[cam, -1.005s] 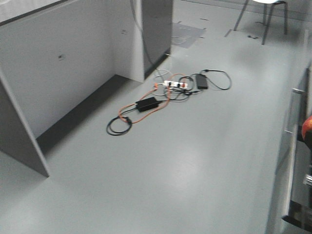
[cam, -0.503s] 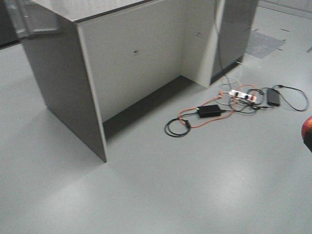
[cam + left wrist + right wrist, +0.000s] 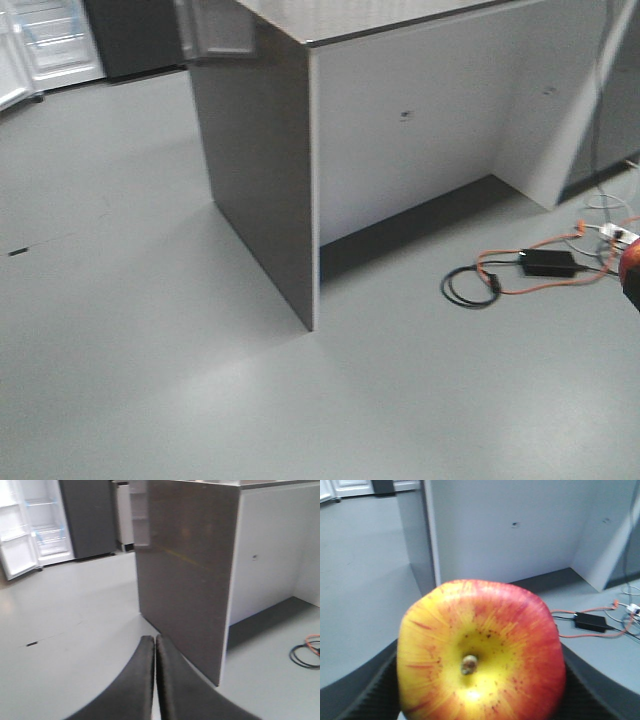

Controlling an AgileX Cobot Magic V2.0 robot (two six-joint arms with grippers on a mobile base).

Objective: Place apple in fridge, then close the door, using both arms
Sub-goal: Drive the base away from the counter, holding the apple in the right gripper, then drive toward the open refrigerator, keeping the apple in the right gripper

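The red and yellow apple (image 3: 480, 655) fills the right wrist view, stem end toward the camera, and my right gripper (image 3: 480, 685) is shut on it with black fingers (image 3: 362, 692) on both sides. In the front view the apple (image 3: 631, 262) peeks in at the right edge. My left gripper (image 3: 154, 640) is shut and holds nothing, well above the floor. Far off at the upper left stands the fridge (image 3: 47, 532), its white shelves showing and its door (image 3: 17, 555) swung open. The same fridge (image 3: 60, 40) sits in the front view's top left corner.
A large desk with a dark grey side panel (image 3: 260, 170) and white back panel (image 3: 420, 130) stands between me and the room's right side. Cables and a black power brick (image 3: 547, 263) lie on the floor at the right. Grey floor (image 3: 120, 250) stretches toward the fridge.
The front view has swung left: the desk moved toward the centre, the cables slid to the right edge, and the open fridge came into view at top left. The apple stays at the right edge.
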